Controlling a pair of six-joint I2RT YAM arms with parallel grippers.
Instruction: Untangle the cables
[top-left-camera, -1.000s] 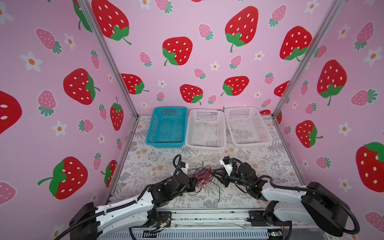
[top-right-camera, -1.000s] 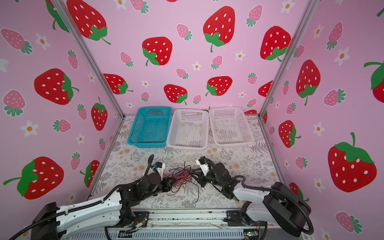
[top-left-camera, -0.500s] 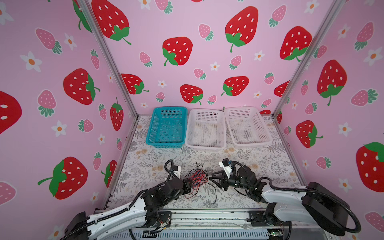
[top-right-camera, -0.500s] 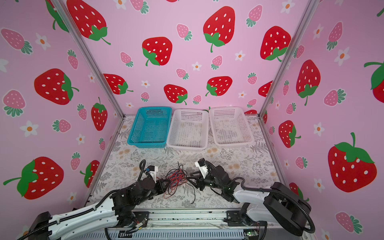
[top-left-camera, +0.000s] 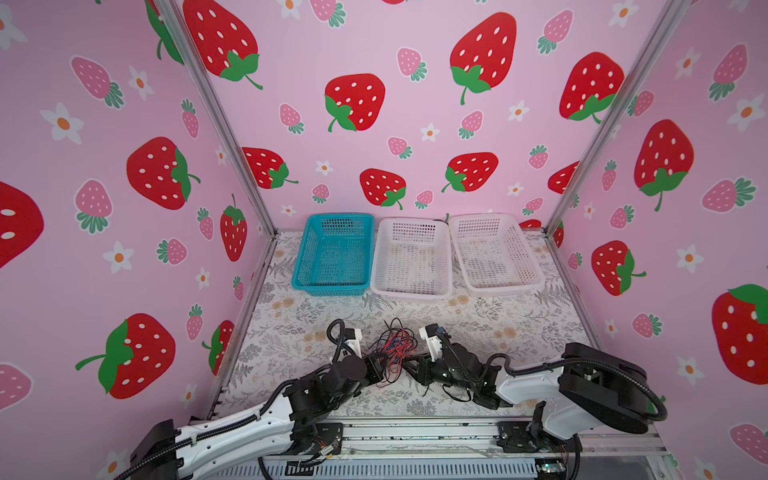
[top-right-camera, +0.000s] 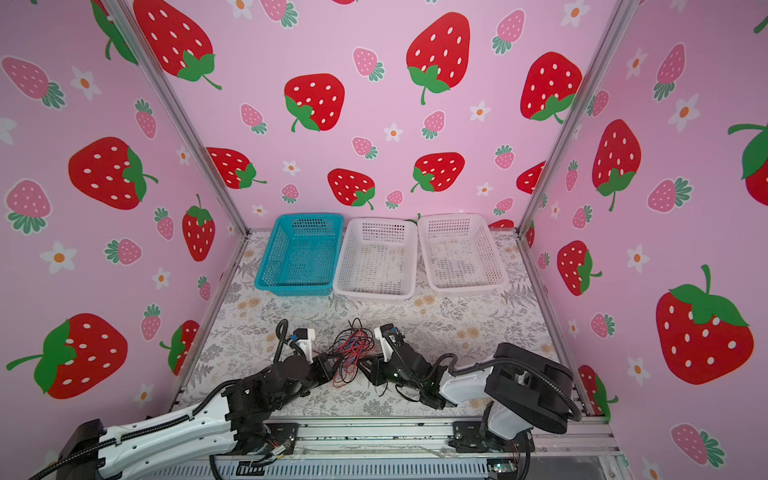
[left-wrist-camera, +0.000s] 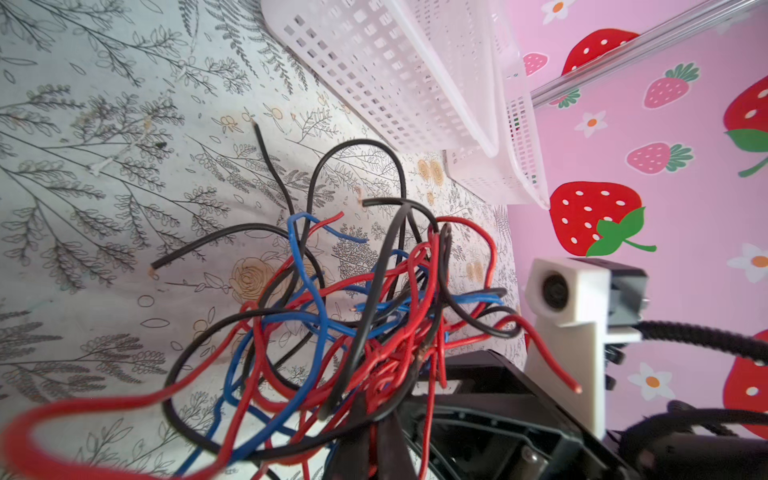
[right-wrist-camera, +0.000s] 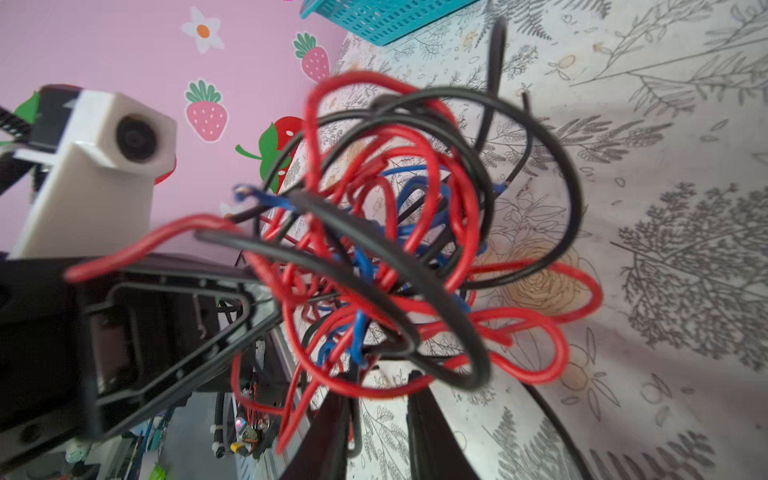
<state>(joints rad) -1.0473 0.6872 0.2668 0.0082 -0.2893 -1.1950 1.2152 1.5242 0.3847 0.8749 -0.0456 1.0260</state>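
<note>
The cables (top-left-camera: 392, 349) (top-right-camera: 353, 349) are one tangled bundle of thin red, black and blue wires, held a little above the floral mat near the front, between both arms. My left gripper (top-left-camera: 380, 365) (top-right-camera: 330, 366) (left-wrist-camera: 372, 419) is shut on red strands at the bundle's left side. My right gripper (top-left-camera: 409, 366) (top-right-camera: 365, 368) (right-wrist-camera: 377, 386) is at the bundle's right side with a gap between its fingers. Red and black loops of the cables (right-wrist-camera: 395, 249) cross its fingertips, and one black wire hangs beside a finger. Loose wire ends of the cables (left-wrist-camera: 374, 311) stick out over the mat.
Three baskets stand in a row at the back: a teal basket (top-left-camera: 328, 287), a white basket (top-left-camera: 409, 294) in the middle and another white basket (top-left-camera: 500, 287) on the right. Pink strawberry walls close in three sides. A metal rail (top-left-camera: 415, 432) runs along the front.
The bundle has shifted slightly left and toward the front. My right gripper has followed and stays at the bundle's right side.
</note>
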